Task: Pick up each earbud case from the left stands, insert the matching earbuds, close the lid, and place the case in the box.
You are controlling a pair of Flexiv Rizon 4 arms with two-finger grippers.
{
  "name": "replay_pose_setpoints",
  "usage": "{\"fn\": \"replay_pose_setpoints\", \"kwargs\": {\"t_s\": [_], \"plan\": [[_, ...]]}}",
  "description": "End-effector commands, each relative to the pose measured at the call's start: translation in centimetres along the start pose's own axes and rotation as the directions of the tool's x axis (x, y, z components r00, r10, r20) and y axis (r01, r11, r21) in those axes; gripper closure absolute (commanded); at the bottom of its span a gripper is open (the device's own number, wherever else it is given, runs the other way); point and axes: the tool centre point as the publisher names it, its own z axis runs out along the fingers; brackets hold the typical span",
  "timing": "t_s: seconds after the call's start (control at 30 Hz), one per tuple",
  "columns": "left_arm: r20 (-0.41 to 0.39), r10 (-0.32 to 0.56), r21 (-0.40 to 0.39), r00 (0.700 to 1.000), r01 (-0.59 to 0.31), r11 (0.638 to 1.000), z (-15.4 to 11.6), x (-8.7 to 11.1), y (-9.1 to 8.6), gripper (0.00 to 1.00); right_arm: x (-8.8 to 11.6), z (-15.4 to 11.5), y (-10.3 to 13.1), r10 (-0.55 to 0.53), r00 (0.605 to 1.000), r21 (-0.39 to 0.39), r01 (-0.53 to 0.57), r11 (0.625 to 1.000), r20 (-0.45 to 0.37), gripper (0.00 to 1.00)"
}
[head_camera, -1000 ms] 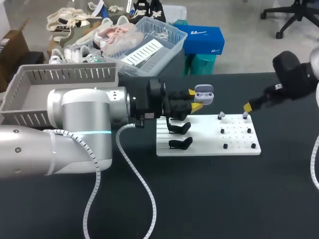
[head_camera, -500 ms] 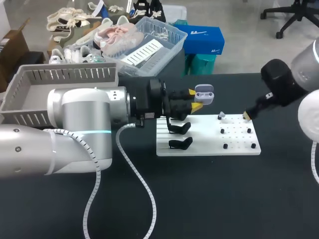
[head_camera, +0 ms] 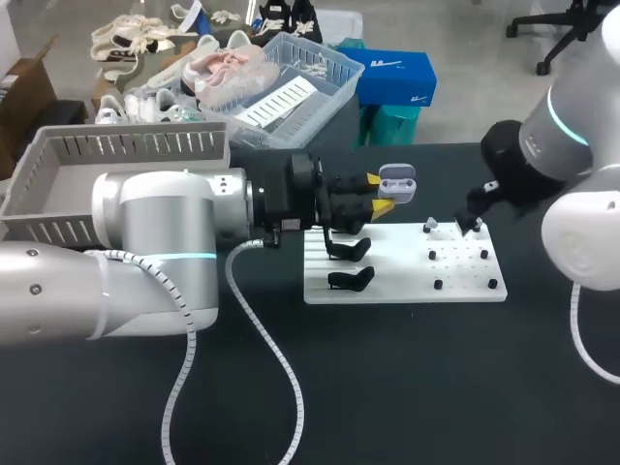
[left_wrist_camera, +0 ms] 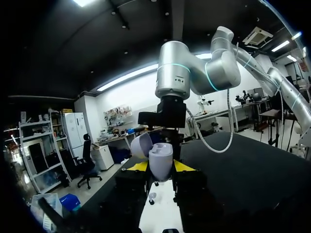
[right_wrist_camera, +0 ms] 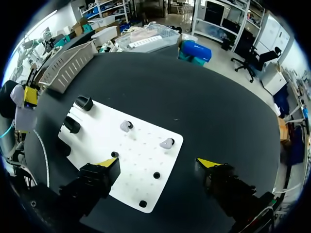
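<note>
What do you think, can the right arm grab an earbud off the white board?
Probably yes. Its open fingers hang right above one earbud, and nothing sits between them.

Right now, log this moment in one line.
left pincer: shut on open-lidded earbud case | right pincer: open over white board, earbud ahead

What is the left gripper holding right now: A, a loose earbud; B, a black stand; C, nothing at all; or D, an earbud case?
D: the left gripper has its two yellow-tipped fingers pressed against opposite sides of the pale earbud case, as the left wrist view also shows.
</note>
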Motion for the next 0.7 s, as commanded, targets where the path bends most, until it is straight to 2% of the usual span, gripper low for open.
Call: {"fn": "replay_pose_setpoints", "kwargs": {"t_s": [0.03,0.17,0.3,0.37,0.43,0.6,0.67,0.7], "plan": [[0.001,0.002,-0.005,1.0,-0.002,1.0,0.06,0.06,-0.05,1.0,-0.17,0.21,-0.2,0.019,1.0,0.06,-0.02,0.998,0.005,0.0],[0.001,0.002,-0.005,1.0,-0.002,1.0,0.06,0.06,-0.05,1.0,-0.28,0.02,-0.58,0.059,0.998,0.048,-0.06,0.997,0.006,0.0],[0.001,0.002,-0.005,1.0,-0.002,1.0,0.06,0.06,-0.05,1.0,-0.43,-0.04,-0.6,0.045,0.999,0.046,-0.044,0.998,-0.01,0.0],[0.001,0.002,-0.005,1.0,-0.002,1.0,0.06,0.06,-0.05,1.0,-0.46,-0.07,-0.62,0.034,0.999,0.046,-0.033,0.998,-0.025,0.25],[0.001,0.002,-0.005,1.0,-0.002,1.0,0.06,0.06,-0.05,1.0,-0.5,0.01,-0.61,0.018,0.999,0.058,-0.015,0.998,-0.044,0.22],[0.001,0.002,-0.005,1.0,-0.002,1.0,0.06,0.06,-0.05,1.0,-0.43,0.49,-0.85,0.008,0.998,0.064,-0.004,0.998,-0.067,0.23],[0.001,0.002,-0.005,1.0,-0.002,1.0,0.06,0.06,-0.05,1.0,-0.48,0.63,-0.91,0.007,0.997,0.069,-0.002,0.998,-0.074,0.37],[0.001,0.002,-0.005,1.0,-0.002,1.0,0.06,0.06,-0.05,1.0,-0.52,0.73,-0.93,0.008,0.997,0.07,-0.002,0.998,-0.075,0.4]]}}
